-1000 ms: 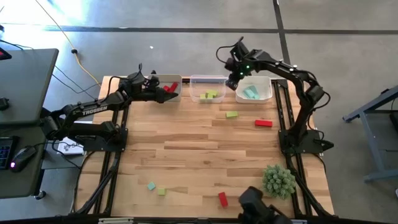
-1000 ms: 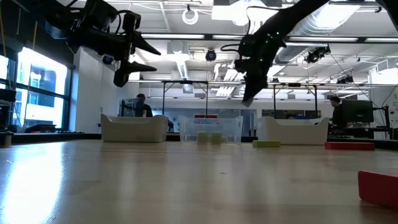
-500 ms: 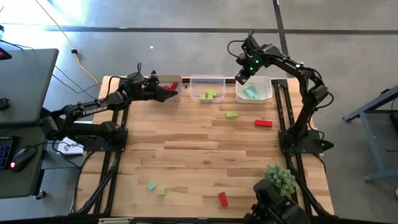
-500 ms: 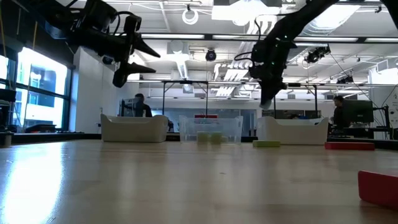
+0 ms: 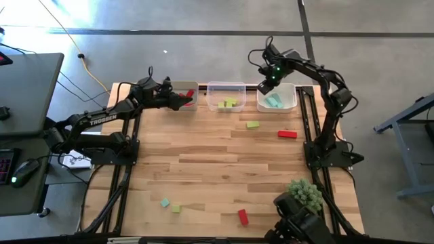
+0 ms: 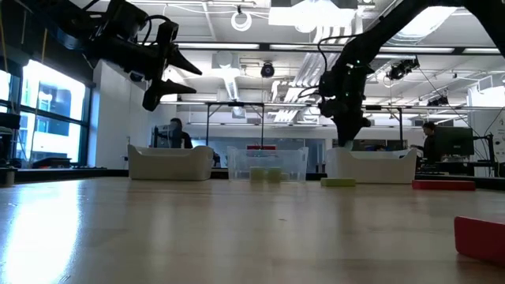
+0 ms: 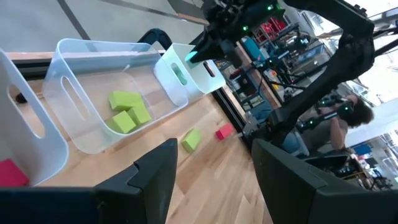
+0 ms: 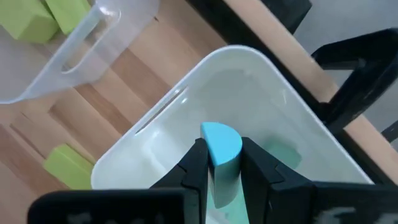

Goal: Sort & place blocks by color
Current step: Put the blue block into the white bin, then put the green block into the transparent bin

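My right gripper (image 5: pixel 266 87) is shut on a teal block (image 8: pixel 221 144) above the white right bin (image 5: pixel 288 100), which holds teal blocks (image 5: pixel 274 102). It also shows in the low view (image 6: pixel 348 130). My left gripper (image 5: pixel 179 100) is open and empty, raised at the left bin (image 5: pixel 191 87), which holds red blocks (image 5: pixel 188 94). The clear middle bin (image 5: pixel 226 86) holds yellow-green blocks (image 7: pixel 127 111). Loose blocks lie flat on the table: yellow-green (image 5: pixel 252 125), red (image 5: pixel 287 134), teal (image 5: pixel 165 202), yellow-green (image 5: pixel 176 209), red (image 5: pixel 243 217). My right gripper pinches the teal block between its two fingers (image 8: pixel 194 163), on two opposite sides (image 8: pixel 211 158). The block's rounded end (image 8: pixel 221 135) sticks out past the fingertips. The fingers slant down over the right bin (image 8: pixel 261 87), and the block is lifted clear of it.
A spiky green plant-like ball (image 5: pixel 304 195) sits near the table's front right. The three bins stand in a row along the far edge. The middle of the wooden table (image 5: pixel 217 166) is bare. People and desks show in the room behind in the low view.
My right gripper, still shut on the teal block, has gone toward the table's right edge, from between the middle and right bins to above the right bin, and a little down.
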